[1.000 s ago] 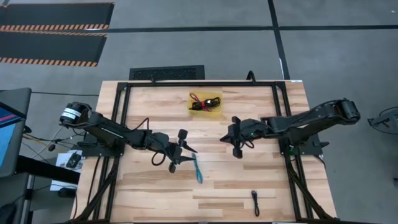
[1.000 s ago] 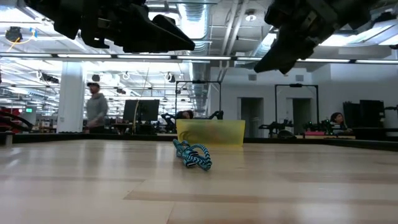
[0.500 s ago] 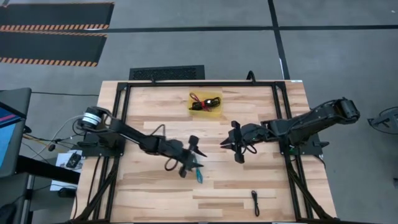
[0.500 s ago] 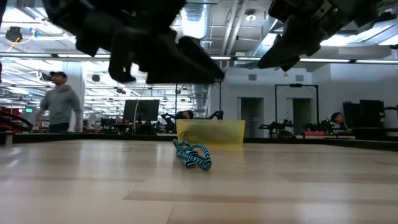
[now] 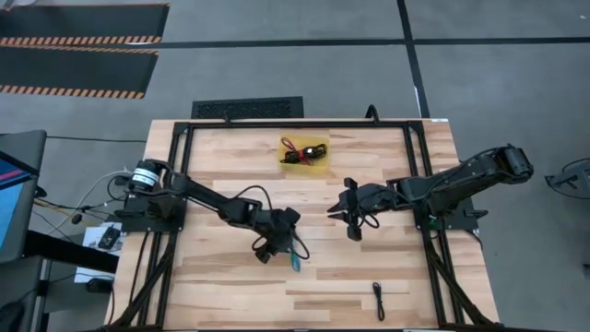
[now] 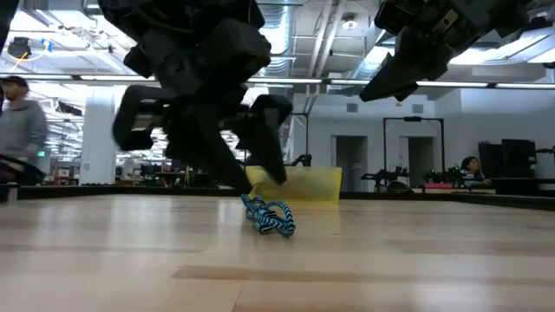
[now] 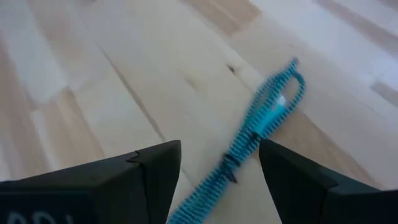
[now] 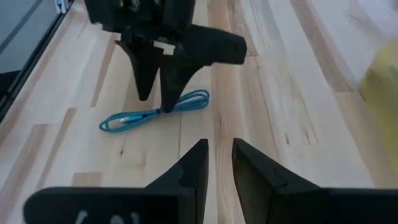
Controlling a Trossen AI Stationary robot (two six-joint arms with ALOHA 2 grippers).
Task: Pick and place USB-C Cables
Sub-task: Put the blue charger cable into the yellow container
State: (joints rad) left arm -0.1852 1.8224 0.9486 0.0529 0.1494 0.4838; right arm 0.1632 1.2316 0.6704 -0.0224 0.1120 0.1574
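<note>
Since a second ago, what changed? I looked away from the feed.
The left tool swung in and dropped to the light blue cable, fingers open astride it, not gripping. The right tool barely moved, staying raised. The yellow bin and black cable stayed put.

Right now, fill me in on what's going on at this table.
The left gripper hangs low over the light blue cable at mid-table, its fingers spread to either side of it, not yet closed. The right gripper waits in the air nearby, holding nothing. A yellow bin at the far edge already holds red and black cables, and one black cable lies loose near the front edge.
</note>
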